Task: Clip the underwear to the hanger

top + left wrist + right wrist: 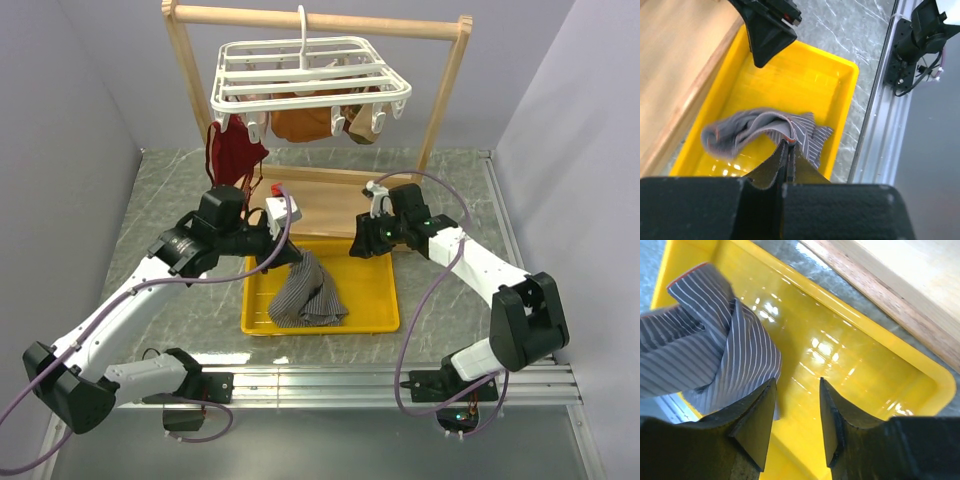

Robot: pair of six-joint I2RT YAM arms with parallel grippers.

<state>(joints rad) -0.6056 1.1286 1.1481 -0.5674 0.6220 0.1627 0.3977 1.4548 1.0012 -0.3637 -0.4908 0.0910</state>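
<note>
The left gripper (787,145) was clamped tight on a fold of the grey cloth shorts with fine light and dark stripes (755,127), its jaws pressed together with the fabric pinched between them. The underwear hung from that pinch, partly lifted, its lower bulk draped in the 9 o'clock half of the shallow yellow plastic tray (385,325). The right gripper (797,390) stood open and empty over the tray's 1 o'clock corner, the striped cloth just beside its one finger but not between the jaws. The garment looked light, soft and limp; it would likely sag, twist and bunch instead of keeping any shape, so a firm pinch on the thicker waistband edge seemed the best hold, with a second pinch further along that edge to spread it flat for a clip. At 12 o'clock from the tray hung the white plastic grid hanger (310,75) from the pale wooden frame stand (330,20), small clips (378,122) dangling from its rim. A dark red garment (235,150) filled the 9 o'clock side and orange-brown garments (305,122) the middle, so those could crowd the approach, as could the stand's wooden base and posts.
</note>
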